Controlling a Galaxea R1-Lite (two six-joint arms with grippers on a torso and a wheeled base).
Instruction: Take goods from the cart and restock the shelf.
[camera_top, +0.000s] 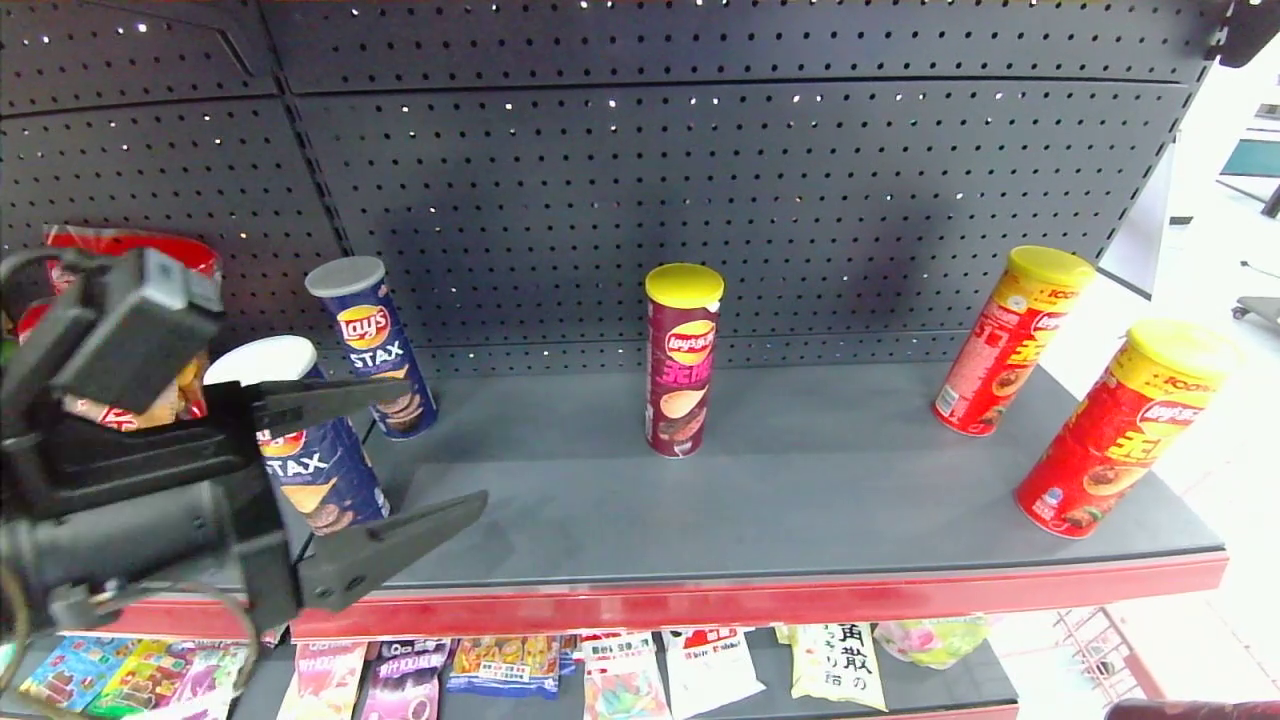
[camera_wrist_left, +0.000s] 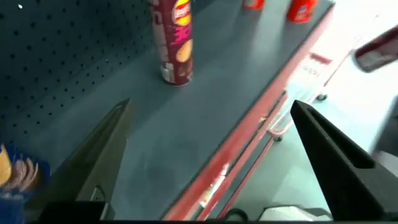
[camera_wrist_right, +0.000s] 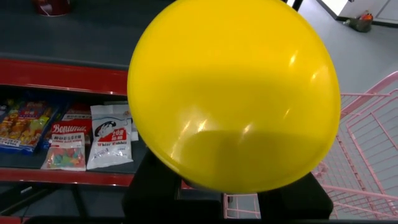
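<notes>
While the right gripper (camera_wrist_right: 227, 190) clamps a yellow balloon (camera_wrist_right: 233, 93), left gripper (camera_top: 445, 440) stands apart; the yellow-lidded can: likely light, stiff tube, slick-walled, dentable; hold at mid-body.

Head camera: high in front of the shelf, facing forward and down onto the shelf board (camera_top: 800, 500) and pegboard back (camera_top: 700, 180). Mid range, the full board width is in frame, with the left gripper (camera_top: 445, 440) close at near left.

Left wrist camera: low over the board's left end, looking right along it between the spread fingers (camera_wrist_left: 99, 155). It shares with the head camera the maroon can (camera_wrist_left: 175, 43), the red cans (camera_wrist_left: 301, 9) far right and the red front edge (camera_wrist_left: 249, 143).

Right wrist camera: very close on a yellow balloon (camera_wrist_right: 233, 93). Past the balloon it faces the shelf front, with the pink cart (camera_wrist_right: 373, 143) at one side. It shares with the head camera the red edge and the lower-shelf snack packets (camera_wrist_right: 109, 143).
</notes>
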